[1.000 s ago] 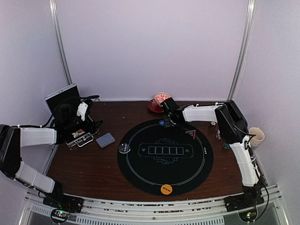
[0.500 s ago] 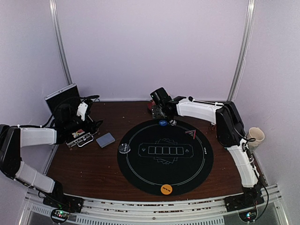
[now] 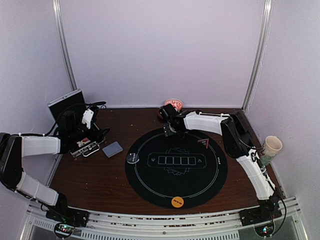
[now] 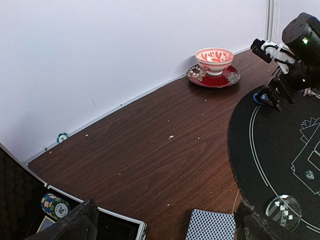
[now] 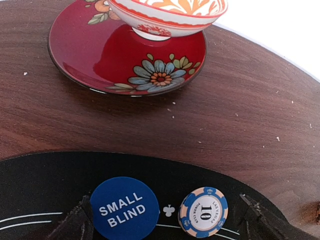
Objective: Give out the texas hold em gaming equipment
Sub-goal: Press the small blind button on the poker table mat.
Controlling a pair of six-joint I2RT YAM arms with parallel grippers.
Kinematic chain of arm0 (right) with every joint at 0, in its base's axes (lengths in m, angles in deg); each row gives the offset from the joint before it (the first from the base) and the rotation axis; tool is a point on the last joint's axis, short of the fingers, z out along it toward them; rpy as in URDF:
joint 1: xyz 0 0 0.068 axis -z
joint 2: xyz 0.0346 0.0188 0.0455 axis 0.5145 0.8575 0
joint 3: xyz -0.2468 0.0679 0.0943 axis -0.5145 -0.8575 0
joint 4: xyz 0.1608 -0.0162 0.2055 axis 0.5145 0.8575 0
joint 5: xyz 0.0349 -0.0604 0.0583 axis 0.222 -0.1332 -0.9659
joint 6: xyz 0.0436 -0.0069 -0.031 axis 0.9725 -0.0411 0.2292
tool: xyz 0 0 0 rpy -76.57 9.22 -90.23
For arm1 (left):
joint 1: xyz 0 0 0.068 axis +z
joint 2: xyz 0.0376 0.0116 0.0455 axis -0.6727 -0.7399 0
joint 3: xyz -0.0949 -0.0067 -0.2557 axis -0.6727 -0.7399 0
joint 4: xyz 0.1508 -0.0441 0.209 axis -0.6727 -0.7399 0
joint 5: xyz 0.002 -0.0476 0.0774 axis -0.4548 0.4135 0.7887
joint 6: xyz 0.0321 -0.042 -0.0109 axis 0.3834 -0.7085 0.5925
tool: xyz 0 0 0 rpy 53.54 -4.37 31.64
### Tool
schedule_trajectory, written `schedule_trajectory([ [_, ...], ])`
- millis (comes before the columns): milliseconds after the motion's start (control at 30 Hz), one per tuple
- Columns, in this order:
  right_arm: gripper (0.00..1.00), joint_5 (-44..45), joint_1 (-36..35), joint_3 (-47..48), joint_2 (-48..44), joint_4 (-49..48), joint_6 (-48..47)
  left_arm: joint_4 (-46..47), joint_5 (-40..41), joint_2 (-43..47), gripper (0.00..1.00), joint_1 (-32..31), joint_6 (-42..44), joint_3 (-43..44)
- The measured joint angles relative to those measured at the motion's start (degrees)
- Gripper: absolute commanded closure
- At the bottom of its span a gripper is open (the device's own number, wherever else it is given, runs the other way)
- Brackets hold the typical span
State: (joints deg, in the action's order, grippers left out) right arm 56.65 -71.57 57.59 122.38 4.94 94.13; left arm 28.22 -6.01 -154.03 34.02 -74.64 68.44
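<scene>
A blue "SMALL BLIND" disc (image 5: 124, 208) and a blue-and-peach "10" chip (image 5: 203, 211) lie side by side on the far edge of the black mat (image 3: 150, 180). My right gripper (image 3: 171, 128) is low over them and open (image 5: 165, 222), with one finger on each side of the pair. A grey-blue deck of cards (image 3: 112, 149) lies left of the mat. My left gripper (image 3: 99, 142) hovers open and empty between the deck (image 4: 211, 225) and an open case (image 3: 82, 146) holding chips (image 4: 55, 206). An orange disc (image 3: 177, 202) and a clear-white disc (image 3: 132, 158) sit on the mat.
The red-and-white bowl on its red saucer (image 5: 127, 47) stands just beyond the mat's far edge, close to my right gripper. A loose chip (image 4: 62, 137) lies by the back wall. A paper cup (image 3: 273, 145) stands at the right table edge.
My right arm swung left, then came down over the mat's far edge, covering the blue disc in the top view. The left arm has not moved.
</scene>
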Motion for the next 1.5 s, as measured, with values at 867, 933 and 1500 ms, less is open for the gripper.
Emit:
schedule_trajectory([
  [867, 0.0, -0.5, -0.6, 1.5, 1.0, 1.5, -1.8, 0.0, 0.0, 0.0, 0.02, 0.0, 0.0, 0.0],
  [933, 0.0, -0.4, -0.6, 1.5, 1.0, 1.6, -1.9, 0.0, 0.0, 0.0, 0.02, 0.0, 0.0, 0.0],
  [1500, 0.0, 1.3, 0.9, -0.6, 0.7, -0.1, 0.0, 0.0, 0.0, 0.0, 0.02, 0.0, 0.0, 0.0],
])
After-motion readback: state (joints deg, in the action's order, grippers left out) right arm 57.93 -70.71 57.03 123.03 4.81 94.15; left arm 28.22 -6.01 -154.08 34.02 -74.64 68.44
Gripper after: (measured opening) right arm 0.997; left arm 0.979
